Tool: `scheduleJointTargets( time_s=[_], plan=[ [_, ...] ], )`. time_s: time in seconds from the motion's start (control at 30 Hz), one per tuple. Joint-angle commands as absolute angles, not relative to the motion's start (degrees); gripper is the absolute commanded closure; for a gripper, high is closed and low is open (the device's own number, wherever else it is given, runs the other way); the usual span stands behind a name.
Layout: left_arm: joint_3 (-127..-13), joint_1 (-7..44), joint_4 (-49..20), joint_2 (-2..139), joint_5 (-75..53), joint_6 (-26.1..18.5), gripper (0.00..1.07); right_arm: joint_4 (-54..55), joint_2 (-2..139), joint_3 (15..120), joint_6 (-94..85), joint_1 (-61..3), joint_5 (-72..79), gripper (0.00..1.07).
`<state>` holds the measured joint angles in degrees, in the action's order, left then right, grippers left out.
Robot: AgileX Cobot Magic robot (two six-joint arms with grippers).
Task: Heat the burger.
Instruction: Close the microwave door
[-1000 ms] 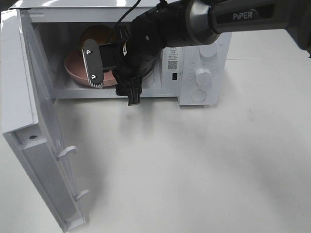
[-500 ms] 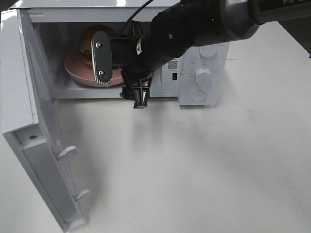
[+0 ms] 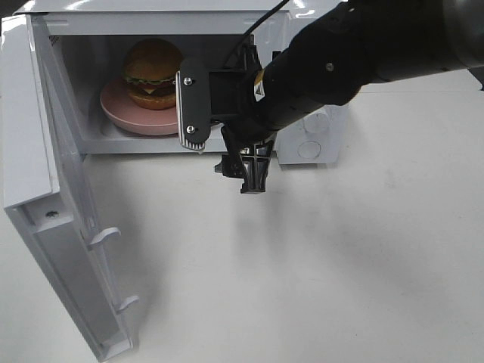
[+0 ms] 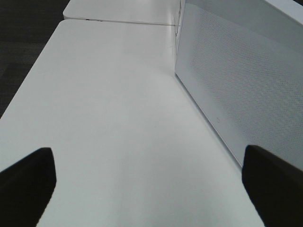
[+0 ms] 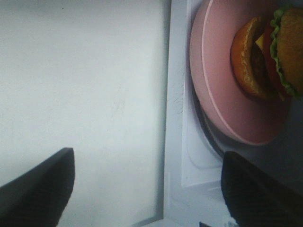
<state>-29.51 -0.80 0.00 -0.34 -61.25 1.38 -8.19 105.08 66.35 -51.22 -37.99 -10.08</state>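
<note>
The burger (image 3: 153,72) rests on a round pink plate (image 3: 130,116) inside the open microwave (image 3: 174,17). My right gripper (image 3: 223,147) hangs open and empty just outside the oven's front opening, to the right of the plate and touching nothing. The right wrist view shows the burger (image 5: 274,52) on the plate (image 5: 222,90) past the open right gripper (image 5: 147,156), whose dark fingertips (image 5: 52,175) frame bare table. In the left wrist view my left gripper (image 4: 147,156) stands open over the table beside the door; the exterior view does not show it.
The microwave door (image 3: 45,189) is swung wide open at the left, its handle pegs (image 3: 102,237) sticking out over the table. The right arm (image 3: 340,60) covers most of the control panel; one knob (image 3: 308,149) shows. The door's mesh panel (image 4: 236,71) lies close to the left gripper.
My right gripper has pulled back out of the microwave toward the front right with its jaws apart. The burger and plate stay inside, now uncovered. The left gripper has not moved.
</note>
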Motion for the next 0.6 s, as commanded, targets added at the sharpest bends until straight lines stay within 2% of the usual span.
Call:
scheduleJointTargets(
  time_s=[0.03, 0.6],
  plan=[
    [-29.5, -0.6, 0.0, -1.2, -61.2, 1.4, 0.04, -8.7, 100.4, 61.9, -45.4, -38.2, -10.1, 0.31],
    [-29.5, -0.6, 0.0, -1.2, -61.2, 1.4, 0.04, -8.7, 84.2, 46.0, -27.3, -38.2, -10.5, 0.31]
  ],
)
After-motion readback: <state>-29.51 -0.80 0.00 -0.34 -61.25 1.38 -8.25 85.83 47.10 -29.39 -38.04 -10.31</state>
